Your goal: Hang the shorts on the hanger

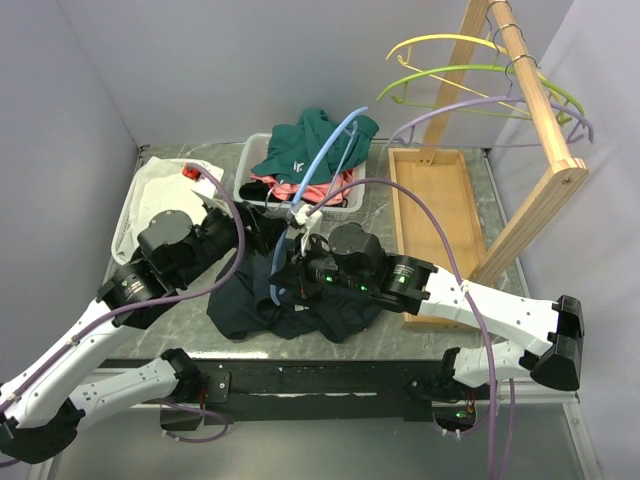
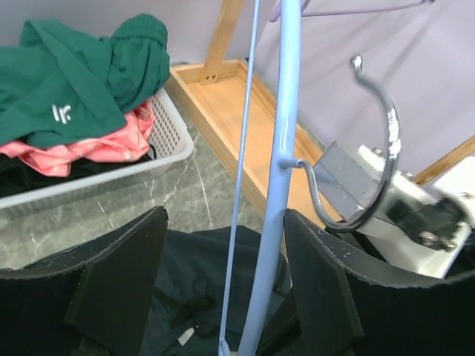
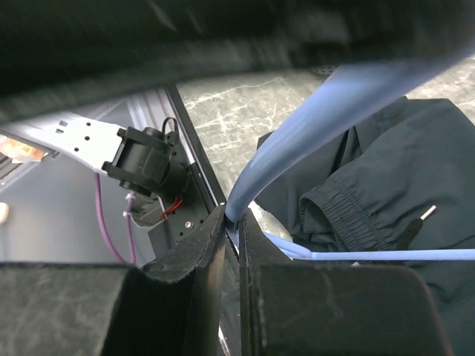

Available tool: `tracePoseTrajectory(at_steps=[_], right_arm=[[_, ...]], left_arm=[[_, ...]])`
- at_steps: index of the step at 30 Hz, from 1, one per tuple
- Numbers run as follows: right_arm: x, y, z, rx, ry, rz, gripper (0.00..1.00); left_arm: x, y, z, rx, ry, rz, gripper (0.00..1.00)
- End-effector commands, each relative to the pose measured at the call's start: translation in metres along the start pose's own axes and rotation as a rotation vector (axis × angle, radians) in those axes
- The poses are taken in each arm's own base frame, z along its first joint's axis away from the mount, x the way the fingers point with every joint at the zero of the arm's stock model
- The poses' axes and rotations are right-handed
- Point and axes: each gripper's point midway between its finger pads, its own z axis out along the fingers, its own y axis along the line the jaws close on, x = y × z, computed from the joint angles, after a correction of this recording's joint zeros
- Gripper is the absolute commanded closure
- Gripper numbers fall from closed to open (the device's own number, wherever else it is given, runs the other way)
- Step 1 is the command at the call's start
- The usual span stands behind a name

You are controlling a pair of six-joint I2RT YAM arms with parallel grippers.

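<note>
**Hanger held on end over the shorts, not yet threaded**

The marbled table [image 1: 420, 345] carries a wooden tray [image 1: 430, 205] to the right and a white basket [image 1: 245, 165] at the far side, which holds a teal garment [image 1: 300, 145].

The shorts [image 1: 255, 312] lie crumpled at the near centre of the table, between the two arms and not on the hanger. The light-blue hanger [image 1: 322, 145] stands steeply on end. Its long axis runs from a low near end just above the shorts up and away toward the basket.

The right gripper [image 3: 231, 216] has its jaws pressed together on that low end, so it carries the hanger. The left gripper [image 2: 225, 216] is spread wide with the hanger's bar rising between its fingers. I cannot tell whether either pad touches the bar.

The fabric sits directly below the left gripper and to the left of the clamped end, so the free left arm looks best placed to lift the cloth toward the bar.

Only the right wrist view shows the elastic waistband [image 3: 338, 199] right beside the pinched end. The left wrist view shows the metal hook [image 2: 380, 141], which curls off the bar toward the tray side.
</note>
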Motion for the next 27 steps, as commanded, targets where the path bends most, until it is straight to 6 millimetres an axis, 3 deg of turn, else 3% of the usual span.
tracePoseTrajectory(at_steps=[1, 8, 20, 23, 25, 27], right_arm=[[-0.036, 0.02, -0.002, -0.062, -0.088, -0.024, 1.0], [-0.037, 0.023, 0.008, -0.054, -0.072, 0.052, 1.0], [-0.044, 0.045, 0.018, -0.139, -0.06, 0.213, 1.0], [-0.039, 0.047, 0.02, -0.157, -0.048, 0.229, 1.0], [-0.035, 0.044, 0.02, -0.143, -0.041, 0.242, 1.0], [-0.031, 0.043, 0.019, -0.138, -0.036, 0.246, 0.86]], left_arm=[[0.003, -0.003, 0.004, 0.016, -0.016, -0.045, 0.3], [0.013, -0.004, 0.01, 0.028, -0.014, -0.068, 0.29], [0.033, 0.002, 0.029, -0.06, -0.023, -0.044, 0.42], [0.03, 0.002, 0.029, -0.072, -0.048, -0.047, 0.55], [0.028, 0.005, 0.029, -0.085, -0.058, -0.047, 0.78], [0.028, 0.01, 0.029, -0.12, -0.05, -0.044, 0.99]])
